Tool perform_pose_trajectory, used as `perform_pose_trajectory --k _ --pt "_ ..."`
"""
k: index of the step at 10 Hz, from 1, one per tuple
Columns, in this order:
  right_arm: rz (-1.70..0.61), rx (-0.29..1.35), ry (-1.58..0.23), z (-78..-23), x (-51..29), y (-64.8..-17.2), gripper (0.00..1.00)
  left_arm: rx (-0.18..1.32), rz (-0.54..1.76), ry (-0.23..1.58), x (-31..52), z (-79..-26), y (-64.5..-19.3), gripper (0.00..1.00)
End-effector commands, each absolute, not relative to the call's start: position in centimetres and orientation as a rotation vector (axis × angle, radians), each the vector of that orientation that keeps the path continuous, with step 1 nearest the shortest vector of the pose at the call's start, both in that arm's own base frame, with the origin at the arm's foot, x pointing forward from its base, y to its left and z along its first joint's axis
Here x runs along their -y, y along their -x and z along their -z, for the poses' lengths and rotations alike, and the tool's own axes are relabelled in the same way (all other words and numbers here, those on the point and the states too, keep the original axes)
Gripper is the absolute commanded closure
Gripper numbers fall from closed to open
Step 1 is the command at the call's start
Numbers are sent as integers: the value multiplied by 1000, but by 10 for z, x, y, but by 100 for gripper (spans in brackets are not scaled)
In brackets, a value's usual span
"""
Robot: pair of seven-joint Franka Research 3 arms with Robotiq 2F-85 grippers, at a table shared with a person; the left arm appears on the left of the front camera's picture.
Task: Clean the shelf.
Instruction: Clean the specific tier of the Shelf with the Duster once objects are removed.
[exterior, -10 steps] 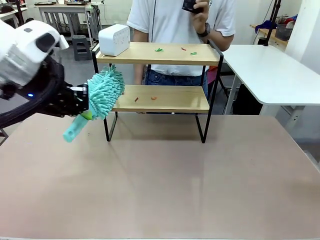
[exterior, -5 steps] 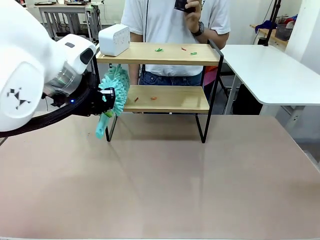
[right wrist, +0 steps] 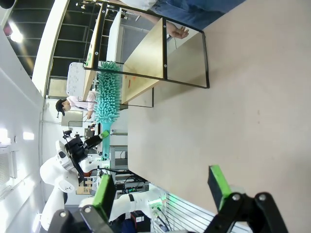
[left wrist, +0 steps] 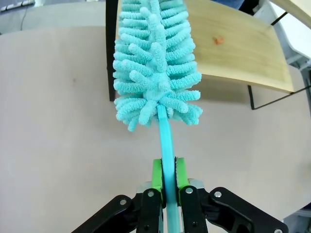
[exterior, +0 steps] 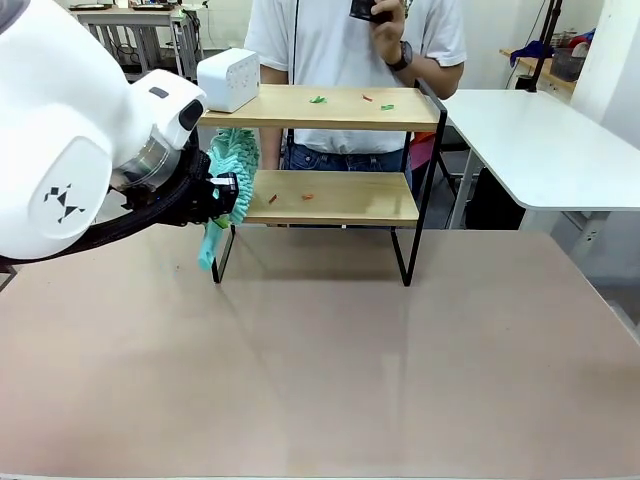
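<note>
The shelf [exterior: 350, 205] stands at the table's far side, two wooden boards in a black frame. Small green and red scraps [exterior: 318, 99] lie on the top board, and orange bits [exterior: 308, 196] lie on the lower one. My left gripper [exterior: 222, 195] is shut on the handle of a teal fluffy duster [exterior: 236, 165]. The duster head stands at the left end of the lower board. In the left wrist view my left gripper [left wrist: 165, 177] clamps the thin handle, with the duster head [left wrist: 154, 68] over the board's [left wrist: 238, 53] corner. My right gripper [right wrist: 161, 189] is open and holds nothing.
A white box [exterior: 229, 80] sits on the left end of the top board. A person [exterior: 350, 40] stands behind the shelf holding a dark object up. A white table [exterior: 540, 150] stands at the right. The brown tabletop [exterior: 330, 370] lies in front of the shelf.
My left arm has swung right and toward the shelf. The duster went from tilted, left of the frame, to nearly upright at the lower board's left end.
</note>
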State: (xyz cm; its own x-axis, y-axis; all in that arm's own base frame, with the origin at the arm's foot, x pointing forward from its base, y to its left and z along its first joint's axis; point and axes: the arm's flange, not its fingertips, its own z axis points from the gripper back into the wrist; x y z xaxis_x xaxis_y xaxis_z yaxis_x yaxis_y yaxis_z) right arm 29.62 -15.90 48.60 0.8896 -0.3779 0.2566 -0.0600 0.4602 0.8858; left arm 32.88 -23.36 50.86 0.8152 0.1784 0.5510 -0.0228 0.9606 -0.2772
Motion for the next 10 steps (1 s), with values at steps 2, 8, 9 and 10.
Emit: perform_pose_trajectory --k 2,8,9,10 --pt "182 485 -1100 -486 158 -298 0 620 -143 242 243 -509 -353 88" --pt "182 485 -1100 -486 158 -298 0 432 -66 259 243 -502 -360 88" --pt "182 485 -1100 -486 158 -298 0 420 -58 273 243 -503 -358 88" --pt "182 485 -1100 -486 158 -298 0 416 -40 294 244 -505 -356 88"
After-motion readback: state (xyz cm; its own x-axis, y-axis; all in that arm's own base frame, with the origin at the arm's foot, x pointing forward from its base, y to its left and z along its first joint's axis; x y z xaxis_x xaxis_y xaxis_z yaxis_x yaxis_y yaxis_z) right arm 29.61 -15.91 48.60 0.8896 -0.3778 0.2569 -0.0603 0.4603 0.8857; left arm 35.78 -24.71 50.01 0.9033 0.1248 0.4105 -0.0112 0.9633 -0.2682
